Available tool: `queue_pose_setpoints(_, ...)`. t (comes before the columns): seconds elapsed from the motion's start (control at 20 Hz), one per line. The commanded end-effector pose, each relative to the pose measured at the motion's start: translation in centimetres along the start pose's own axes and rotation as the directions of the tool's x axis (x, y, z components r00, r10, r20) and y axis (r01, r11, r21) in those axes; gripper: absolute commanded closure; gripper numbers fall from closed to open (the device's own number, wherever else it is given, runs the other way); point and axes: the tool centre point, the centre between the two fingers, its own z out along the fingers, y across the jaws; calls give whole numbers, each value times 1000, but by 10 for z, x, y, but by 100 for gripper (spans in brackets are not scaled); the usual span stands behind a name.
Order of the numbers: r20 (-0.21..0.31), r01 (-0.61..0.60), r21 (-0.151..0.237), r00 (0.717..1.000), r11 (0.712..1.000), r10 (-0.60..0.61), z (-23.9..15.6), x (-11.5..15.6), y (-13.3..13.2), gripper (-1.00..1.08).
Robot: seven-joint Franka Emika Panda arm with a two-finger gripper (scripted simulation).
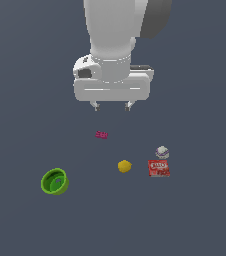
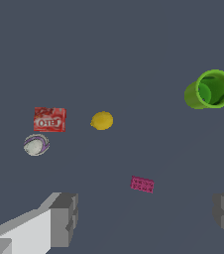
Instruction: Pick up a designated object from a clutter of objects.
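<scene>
— Where is the magenta brick [image 1: 101, 135] relative to the tool [image 1: 112, 106]?

— In the exterior view it lies on the counter [image 1: 195, 220] below the tool, a little toward that view's left of the midpoint between the two fingertips. The tool hangs above it, clear of it. In the wrist view the brick [image 2: 142, 184] sits flat between the two fingers [image 2: 64, 218], closer to neither by much, with its studded face up.

— How is the tool set?

— Its jaws stand wide apart and hold nothing.

— What room is there around the brick?

— Plenty. The yellow lemon [image 1: 125, 166] is the nearest neighbour, lying apart from it toward the exterior view's right and nearer the camera. The red box [image 1: 158, 168] lies flat beyond the lemon, with the white-purple cup [image 1: 162, 152] just beside it, almost touching its far edge. The green bowl [image 1: 54, 181] rests well apart toward the exterior view's left, upright so its opening shows. Nothing touches the brick.

— And the surface?

— A plain, dark grey-blue counter, even in tone, with no edge visible in either view. No walls or other surroundings can be made out.
</scene>
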Motion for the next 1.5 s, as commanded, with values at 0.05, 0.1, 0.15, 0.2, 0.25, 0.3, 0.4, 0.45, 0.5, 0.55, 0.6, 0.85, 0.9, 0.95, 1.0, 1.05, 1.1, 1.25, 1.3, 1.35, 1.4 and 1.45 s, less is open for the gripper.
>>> queue_pose_setpoints(0.05,0,-1,0,1000,1000,1,0,0,1,-92)
queue_pose_setpoints(0.1,0,-3,0,1000,1000,3,-1,0,3,-92)
queue_pose_setpoints(0.15,0,-8,1,1000,1000,8,-2,0,6,-92)
queue_pose_setpoints(0.2,0,-13,1,1000,1000,13,-3,-1,10,-92)
queue_pose_setpoints(0.25,-1,-21,2,1000,1000,21,-5,-1,15,-92)
queue_pose_setpoints(0.3,-1,-29,3,1000,1000,29,-7,-2,20,-92)
queue_pose_setpoints(0.4,-1,-40,4,999,999,40,-10,-3,27,-92)
queue_pose_setpoints(0.45,-1,-43,4,999,999,43,-11,-3,29,-92)
queue_pose_setpoints(0.5,-1,-44,4,999,999,44,-11,-3,30,-92)
queue_pose_setpoints(0.55,-1,-43,4,999,999,43,-11,-3,29,-92)
queue_pose_setpoints(0.6,-1,-41,4,999,999,41,-11,-3,28,-92)
queue_pose_setpoints(0.85,-1,-20,3,1000,1000,20,-5,-3,29,-92)
queue_pose_setpoints(0.9,-1,-12,2,1000,1000,12,-3,-3,30,-92)
queue_pose_setpoints(0.95,-1,-3,2,1000,1000,3,-1,-3,30,-92)
queue_pose_setpoints(1.0,-1,7,1,1000,1000,-7,1,-3,31,-92)
queue_pose_setpoints(1.05,-1,18,0,1000,1000,-18,4,-3,31,-92)
queue_pose_setpoints(1.1,0,30,-1,1000,1000,-30,7,-4,32,-92)
queue_pose_setpoints(1.25,0,73,-3,997,997,-73,17,-4,34,-92)
queue_pose_setpoints(1.3,1,89,-4,996,996,-89,21,-5,35,-92)
queue_pose_setpoints(1.35,1,107,-5,994,994,-107,25,-5,36,-92)
queue_pose_setpoints(1.4,2,126,-6,992,992,-126,29,-6,37,-92)
queue_pose_setpoints(1.45,2,146,-7,989,989,-146,34,-6,38,-92)
